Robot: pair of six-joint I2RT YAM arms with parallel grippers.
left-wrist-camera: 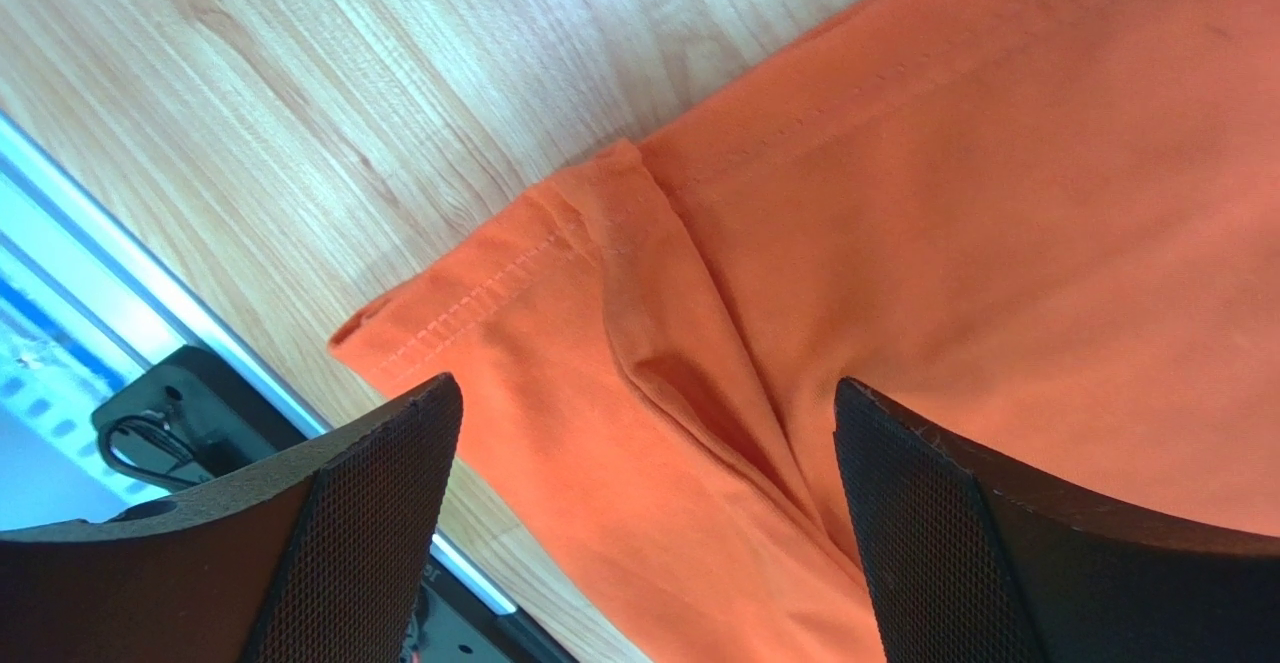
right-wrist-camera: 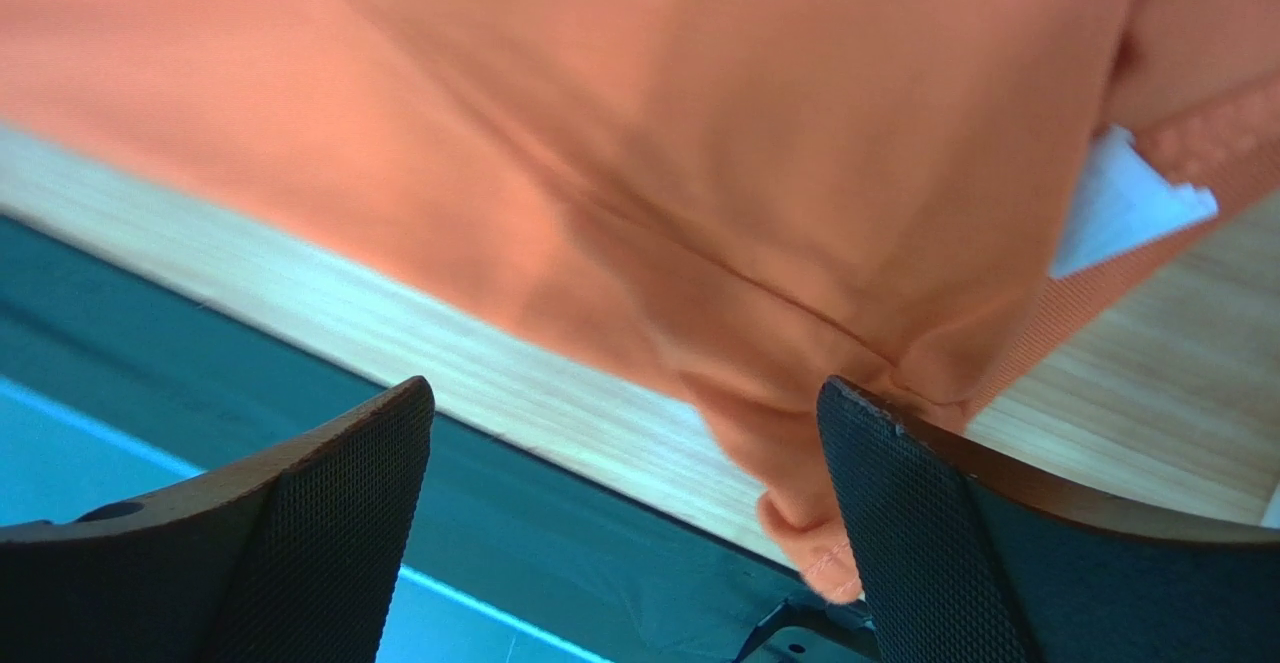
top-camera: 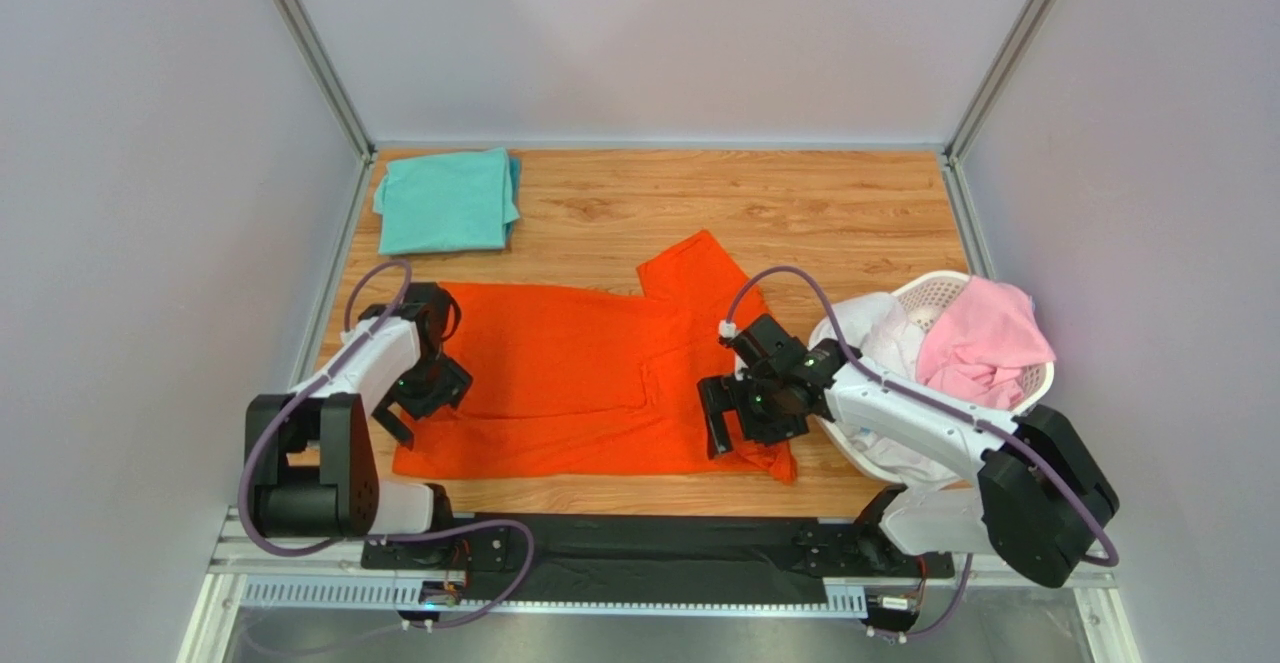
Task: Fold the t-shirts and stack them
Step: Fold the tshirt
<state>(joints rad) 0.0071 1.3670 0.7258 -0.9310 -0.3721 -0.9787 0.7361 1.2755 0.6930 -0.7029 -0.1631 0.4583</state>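
Observation:
The orange-red t-shirt (top-camera: 586,378) lies spread flat in the middle of the wooden table, one sleeve pointing to the back. My left gripper (top-camera: 418,401) is open just above its left hem. In the left wrist view the hem corner and a crease of the shirt (left-wrist-camera: 902,243) lie between the spread fingers (left-wrist-camera: 361,528). My right gripper (top-camera: 736,420) is open over the shirt's near right part. The right wrist view shows the orange cloth (right-wrist-camera: 676,138) with a white label (right-wrist-camera: 1120,206), and nothing is held. A folded teal-green t-shirt (top-camera: 446,198) lies at the back left.
A white perforated basket (top-camera: 939,291) stands at the right edge and holds a pale pink shirt (top-camera: 984,336) and a white one (top-camera: 899,336). Grey walls enclose the table on three sides. A black strip and a metal rail run along the near edge (top-camera: 646,543).

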